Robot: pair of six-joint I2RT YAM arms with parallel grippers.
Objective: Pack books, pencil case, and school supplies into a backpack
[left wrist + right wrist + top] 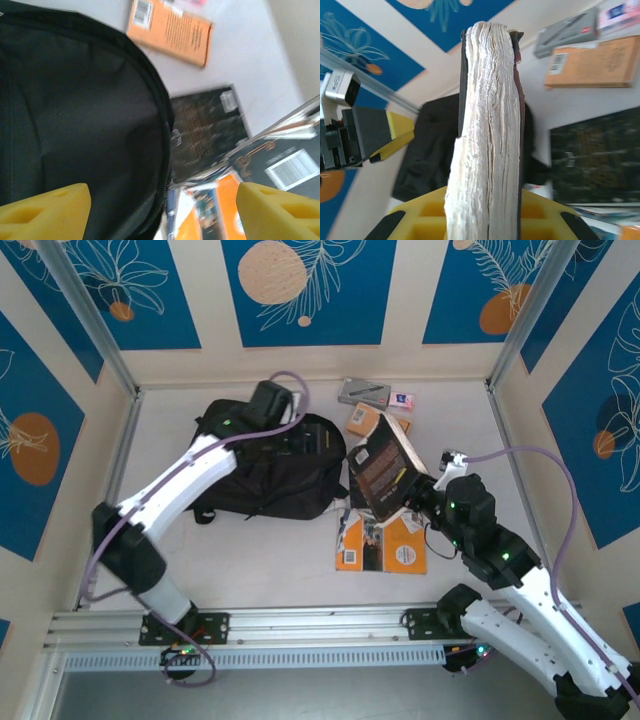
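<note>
The black backpack [275, 475] lies left of centre. My left gripper [268, 410] hovers over its far edge, its yellow fingers [47, 210] wide open with nothing between them. My right gripper [420, 490] is shut on a dark book [383, 468], holding it tilted up just right of the backpack; its white page edge [490, 125] stands upright between the jaws. A dark brown book [207, 127] lies flat beside the backpack [75, 125]. Orange books [380, 545] lie under the raised one. Another orange book [365, 418], the grey pencil case [363, 391] and a small pink eraser block [402, 398] sit at the back.
Walls with blue panels close the table on three sides, with metal posts [515, 330] at the back corners. A rail [300, 625] runs along the near edge. In the right wrist view the left gripper [375, 132] hangs left of the raised book.
</note>
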